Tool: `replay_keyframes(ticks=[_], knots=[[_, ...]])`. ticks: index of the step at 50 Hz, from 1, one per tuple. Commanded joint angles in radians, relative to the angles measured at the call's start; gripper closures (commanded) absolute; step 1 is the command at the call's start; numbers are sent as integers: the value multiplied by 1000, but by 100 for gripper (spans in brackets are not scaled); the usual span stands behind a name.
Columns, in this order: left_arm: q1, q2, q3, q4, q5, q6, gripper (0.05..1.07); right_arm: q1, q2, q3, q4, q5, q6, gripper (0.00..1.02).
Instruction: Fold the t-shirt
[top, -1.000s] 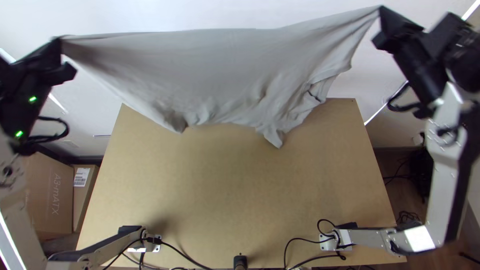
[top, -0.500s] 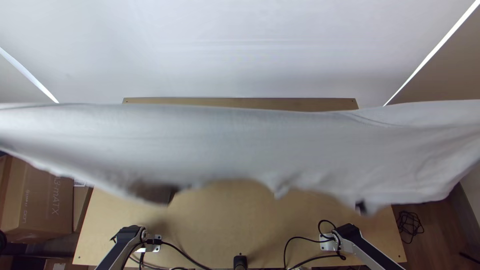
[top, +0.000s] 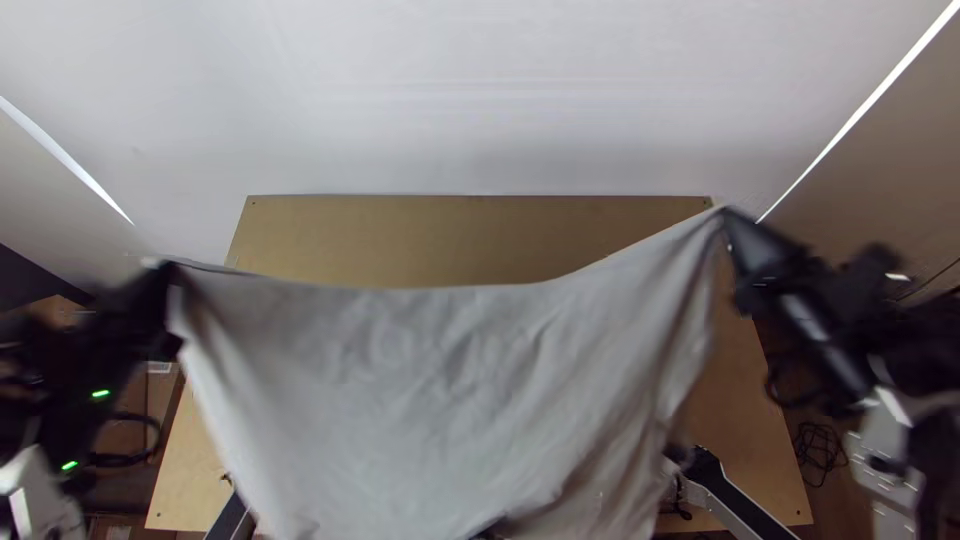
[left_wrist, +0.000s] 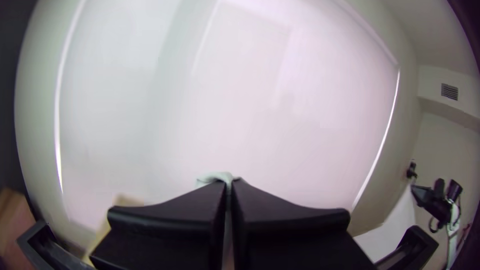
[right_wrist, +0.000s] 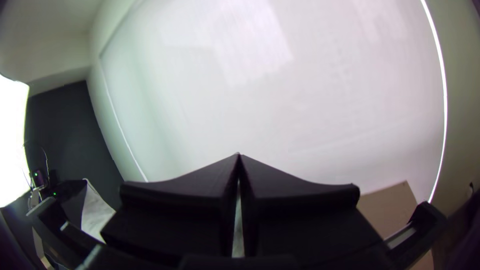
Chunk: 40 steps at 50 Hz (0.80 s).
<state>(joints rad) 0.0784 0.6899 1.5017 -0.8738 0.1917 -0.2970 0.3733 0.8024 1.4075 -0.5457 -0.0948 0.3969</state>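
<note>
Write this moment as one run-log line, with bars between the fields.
left gripper: shut on t-shirt, one end | right gripper: shut on other end | t-shirt: hanging between grippers above table, upper edge sagging

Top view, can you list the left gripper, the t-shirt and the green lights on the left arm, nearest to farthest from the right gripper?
1. T-shirt: nearest, one upper corner in the right gripper.
2. Left gripper: across on the left, at the other upper corner.
3. Green lights: farthest, behind the left gripper.
</note>
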Motion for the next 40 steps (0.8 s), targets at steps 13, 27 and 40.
replay_keyframes(ticks=[13,27,40], knots=[[-34,-52,-571,156,57,36,105,-10,-3,-487,213,10,59,100],[-55,243,-647,449,38,50,105,-109,287,-522,385,12,43,100],[-69,597,-558,630,29,59,105,-188,624,-372,463,12,14,100]])
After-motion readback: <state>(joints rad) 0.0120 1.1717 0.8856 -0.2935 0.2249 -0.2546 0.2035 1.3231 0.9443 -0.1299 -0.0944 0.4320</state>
